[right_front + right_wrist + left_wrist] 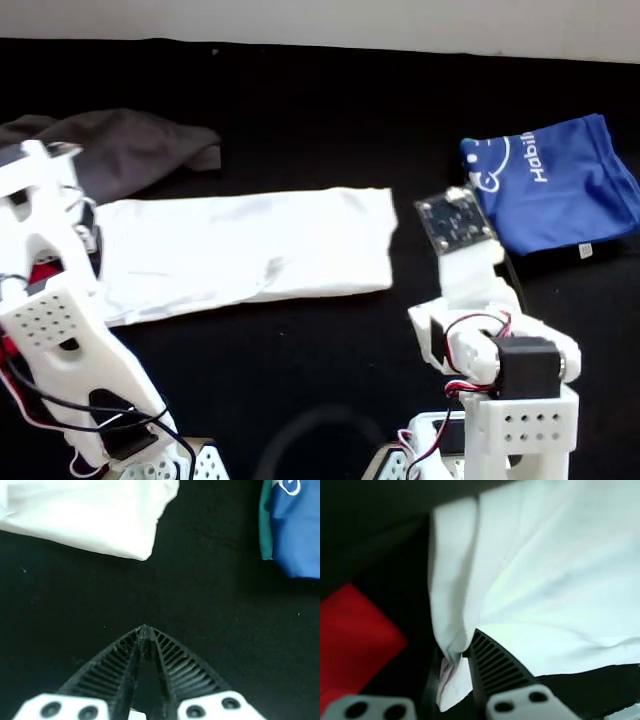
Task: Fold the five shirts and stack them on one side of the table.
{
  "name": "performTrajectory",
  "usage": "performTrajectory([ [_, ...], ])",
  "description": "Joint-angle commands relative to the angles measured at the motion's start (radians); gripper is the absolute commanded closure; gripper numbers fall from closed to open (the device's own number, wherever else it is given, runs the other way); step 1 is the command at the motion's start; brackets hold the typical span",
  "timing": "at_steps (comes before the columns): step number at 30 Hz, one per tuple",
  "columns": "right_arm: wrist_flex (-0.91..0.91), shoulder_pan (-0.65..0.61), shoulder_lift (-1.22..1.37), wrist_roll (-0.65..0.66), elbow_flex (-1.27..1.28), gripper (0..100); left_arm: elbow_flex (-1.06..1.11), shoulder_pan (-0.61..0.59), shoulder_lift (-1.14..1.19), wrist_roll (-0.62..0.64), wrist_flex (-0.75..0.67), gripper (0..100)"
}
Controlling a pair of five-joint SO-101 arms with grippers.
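Left tool point(457, 652) is pinched narrow on a bunched fold at the edge of the white shirt point(545, 570), with cloth caught between its ribbed fingers point(492, 662). Right tool point(145, 632) has its two fingers pressed together tip to tip with nothing between them, and it hangs over bare black table point(225, 630).

In the high view the black table point(300, 90) carries everything. The white shirt point(250, 250) is the largest piece. It lies flat as a long band from 9 o'clock across the centre, slightly wrinkled, and its short end stops just past the middle. The left arm point(50, 330) rises from 8 o'clock and leans over the 9 o'clock end of that band. The right arm point(500, 370) stands at 5 o'clock, apart from the shirt's near corner. That corner point(90, 515) shows ahead of the right tool, not touching it.

The blue shirt point(560, 185) lies folded into a compact block at 2 o'clock, well apart from the white one, with pale print on its upper face. Its edge point(295, 530) shows a teal border in the right wrist view.

The grey shirt point(130, 145) lies crumpled and unfolded at 10 o'clock, just beyond the white shirt's far edge.

A red patch point(355, 640) sits beside the left tool, below the held fold. I cannot tell what it is.
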Motion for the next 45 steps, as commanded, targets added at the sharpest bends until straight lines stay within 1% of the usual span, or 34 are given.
performTrajectory([
  [1,-0.151,0.114,-0.07,0.008,0.223,99.2,-0.108,0.021,-0.016,-0.011,0.094,99],
  [4,-0.323,0.202,-0.074,0.011,0.417,99.2,-0.108,0.059,-0.047,0.025,0.103,99],
  [7,-0.449,0.277,-0.051,0.046,0.564,99.2,-0.042,0.117,-0.143,0.04,0.103,99],
  [10,-0.561,0.343,-0.047,0.049,0.662,99.2,0.079,0.222,-0.3,0.04,0.103,99],
  [13,-0.651,0.366,-0.047,0.044,0.73,99.2,0.171,0.357,-0.458,0.04,0.101,99],
  [16,-0.673,0.366,-0.047,0.043,0.748,99.2,0.203,0.495,-0.568,0.04,0.101,99],
  [19,-0.674,0.367,-0.047,0.043,0.757,99.2,0.199,0.631,-0.621,0.04,0.101,99],
  [23,-0.688,0.366,-0.047,0.044,0.799,99.2,0.208,0.812,-0.634,0.04,0.101,99],
  [28,-0.723,0.366,-0.047,0.044,0.854,99.2,0.219,0.97,-0.624,0.04,0.101,99],
  [32,-0.723,0.366,-0.047,0.043,0.863,99.2,0.24,1.012,-0.535,0.04,0.081,99],
  [38,-0.723,0.366,-0.047,0.043,0.863,99.2,0.237,0.964,-0.387,0.038,-0.086,99],
  [45,-0.725,0.364,-0.047,0.043,0.888,99.2,0.236,0.957,-0.278,0.038,-0.236,99],
])
